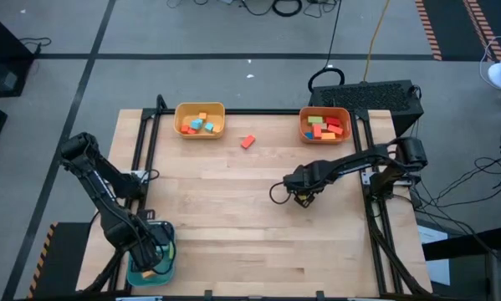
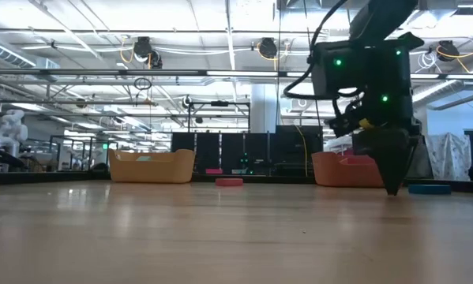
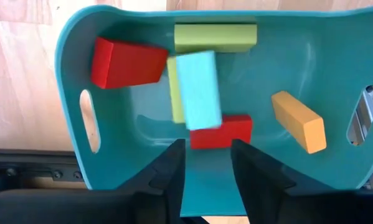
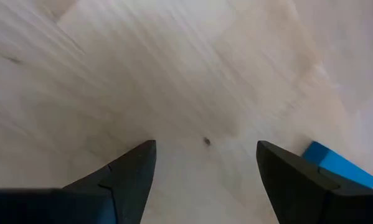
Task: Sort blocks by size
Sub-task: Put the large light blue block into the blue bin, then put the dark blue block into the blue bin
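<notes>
The left tool (image 3: 208, 163), half open and empty, hovers over the teal plastic bin (image 3: 74, 68) to drop long blocks; the right tool (image 4: 205, 165) gapes empty over the tabletop (image 4: 142, 68).

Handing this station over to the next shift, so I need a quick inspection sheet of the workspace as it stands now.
Surface: wooden table, mostly bare.
Job's things: mixed blocks in the yellow bin and the orange bin along the far edge; one red block loose between them; red, green, light blue and orange bars in the teal bin; a blue block lies near the right claw.
Clutter: nothing seen.
Grippers: left claw over the teal bin at the near left corner, open, empty; right claw low over bare wood right of centre, open, empty.
Cables: several on the floor beyond and right of the table.
Surroundings: open workshop, a dark case behind the orange bin.
</notes>
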Tool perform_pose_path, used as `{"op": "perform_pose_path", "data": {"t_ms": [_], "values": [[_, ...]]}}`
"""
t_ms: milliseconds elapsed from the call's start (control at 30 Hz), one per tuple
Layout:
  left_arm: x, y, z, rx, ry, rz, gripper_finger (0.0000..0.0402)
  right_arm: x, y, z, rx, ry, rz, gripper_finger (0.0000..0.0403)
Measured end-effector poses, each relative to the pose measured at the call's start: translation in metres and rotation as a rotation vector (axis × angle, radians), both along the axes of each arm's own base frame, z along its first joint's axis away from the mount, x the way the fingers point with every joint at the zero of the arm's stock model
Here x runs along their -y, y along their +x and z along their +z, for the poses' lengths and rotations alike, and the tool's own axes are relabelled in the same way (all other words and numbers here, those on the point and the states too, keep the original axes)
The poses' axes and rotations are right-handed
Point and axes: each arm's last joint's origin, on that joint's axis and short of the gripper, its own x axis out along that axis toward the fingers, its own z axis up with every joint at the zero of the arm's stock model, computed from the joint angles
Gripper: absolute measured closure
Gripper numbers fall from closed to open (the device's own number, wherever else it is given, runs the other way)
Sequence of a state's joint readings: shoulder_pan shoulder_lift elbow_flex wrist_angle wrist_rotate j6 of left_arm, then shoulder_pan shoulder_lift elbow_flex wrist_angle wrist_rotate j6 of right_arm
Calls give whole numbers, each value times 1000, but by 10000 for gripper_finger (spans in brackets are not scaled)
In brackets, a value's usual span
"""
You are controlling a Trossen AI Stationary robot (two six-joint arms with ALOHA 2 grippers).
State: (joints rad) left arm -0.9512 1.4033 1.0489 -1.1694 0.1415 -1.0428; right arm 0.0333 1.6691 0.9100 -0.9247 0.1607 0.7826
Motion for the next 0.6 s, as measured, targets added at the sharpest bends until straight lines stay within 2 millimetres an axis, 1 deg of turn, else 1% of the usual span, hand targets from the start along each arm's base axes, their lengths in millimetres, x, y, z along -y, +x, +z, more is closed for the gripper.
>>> {"op": "perform_pose_path", "data": {"t_ms": [167, 300, 400, 500, 600], "values": [[-2, -1, 0, -29, 12, 1, 264, 2, -9, 22, 53, -29, -35, 138], [-7, -1, 0, -53, 41, 16, 263, 6, -22, 41, 78, -45, -146, 138], [-10, 1, 0, -50, 55, 26, 263, 12, -32, 50, 81, -74, -228, 138], [-12, 4, 0, -27, 71, 31, 262, 18, -45, 53, 44, -97, -261, 138], [-13, 4, 1, 8, 78, 15, 262, 25, -58, 46, 12, -98, -298, 138]]}}
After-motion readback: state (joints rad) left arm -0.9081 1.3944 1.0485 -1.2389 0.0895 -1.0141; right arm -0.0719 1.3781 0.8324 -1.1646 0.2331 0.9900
